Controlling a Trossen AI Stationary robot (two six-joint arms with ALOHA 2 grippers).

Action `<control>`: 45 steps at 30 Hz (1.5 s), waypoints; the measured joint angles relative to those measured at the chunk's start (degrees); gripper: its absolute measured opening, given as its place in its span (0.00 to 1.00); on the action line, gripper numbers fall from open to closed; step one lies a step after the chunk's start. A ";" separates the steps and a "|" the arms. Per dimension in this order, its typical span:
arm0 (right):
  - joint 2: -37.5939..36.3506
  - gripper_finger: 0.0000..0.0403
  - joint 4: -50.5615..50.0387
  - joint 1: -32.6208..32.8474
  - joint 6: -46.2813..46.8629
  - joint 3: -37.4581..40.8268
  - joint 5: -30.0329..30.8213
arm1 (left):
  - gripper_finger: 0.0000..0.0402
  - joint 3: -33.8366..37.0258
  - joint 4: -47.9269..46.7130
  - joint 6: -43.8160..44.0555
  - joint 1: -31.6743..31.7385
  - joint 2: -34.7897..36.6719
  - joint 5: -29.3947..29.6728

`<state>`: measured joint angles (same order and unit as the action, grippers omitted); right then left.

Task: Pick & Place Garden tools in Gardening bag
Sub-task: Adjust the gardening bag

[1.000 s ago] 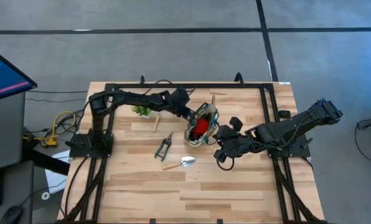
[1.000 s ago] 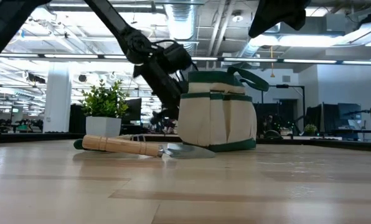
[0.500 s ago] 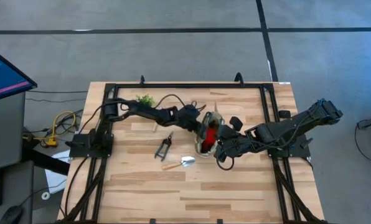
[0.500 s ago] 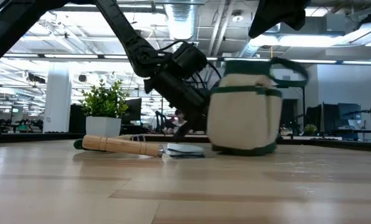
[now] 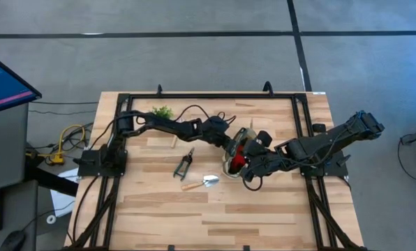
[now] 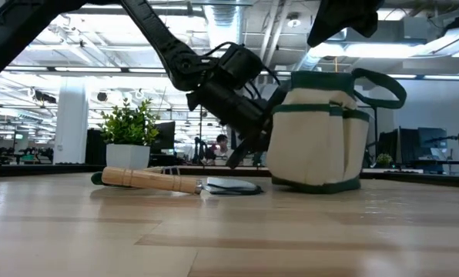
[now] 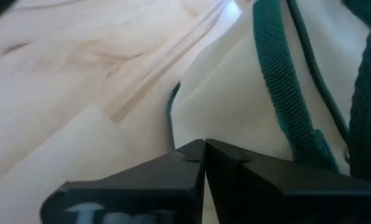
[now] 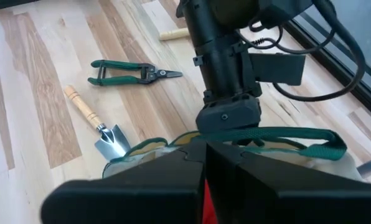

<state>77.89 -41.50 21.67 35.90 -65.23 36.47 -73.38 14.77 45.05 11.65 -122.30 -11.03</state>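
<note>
Nearest, we see a wooden-handled trowel (image 6: 172,181) lying flat on the desk (image 6: 229,238), with the pruning shears (image 5: 185,163) just beyond. Behind them the gardening bag (image 6: 319,138) stands slightly tilted, something red (image 5: 237,157) inside. The left gripper (image 7: 204,158) presses its clenched fingers against the bag's side. The right gripper (image 8: 205,149) seems clenched too, over the bag's rim. Farther back stands a potted plant (image 6: 128,135).

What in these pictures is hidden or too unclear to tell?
- Inside the gardening bag: high view, both arms overlap it; only red shows.
- Left tool: its wrist view shows shut fingers against the fabric; any pinched cloth is hidden.
- Pruning shears: missing from the low view, behind the trowel.
</note>
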 joint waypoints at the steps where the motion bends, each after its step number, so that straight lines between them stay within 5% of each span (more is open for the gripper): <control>1: 0.00 0.00 -0.01 0.00 0.01 0.00 0.00 | 0.00 0.00 -0.38 -0.11 0.29 0.00 -0.02; 14: 0.00 0.00 0.16 0.02 0.13 0.00 0.00 | 0.00 0.04 -7.59 -8.97 6.08 7.00 -1.74; 27: 0.00 0.00 1.06 -0.46 0.15 0.00 0.00 | 0.00 0.02 -30.35 -25.28 1.91 31.08 11.56; 36: -0.30 0.00 -0.18 -0.39 0.17 -0.53 -1.26 | 0.00 0.27 -43.76 -29.13 -3.76 42.99 20.51; 45: -8.85 0.00 -3.92 -0.40 2.99 -1.52 -8.32 | 0.00 16.35 -42.78 -24.68 -5.71 58.83 22.29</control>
<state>69.04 -45.41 21.27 38.89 -66.75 28.15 -57.03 -28.01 20.37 5.94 -63.47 11.26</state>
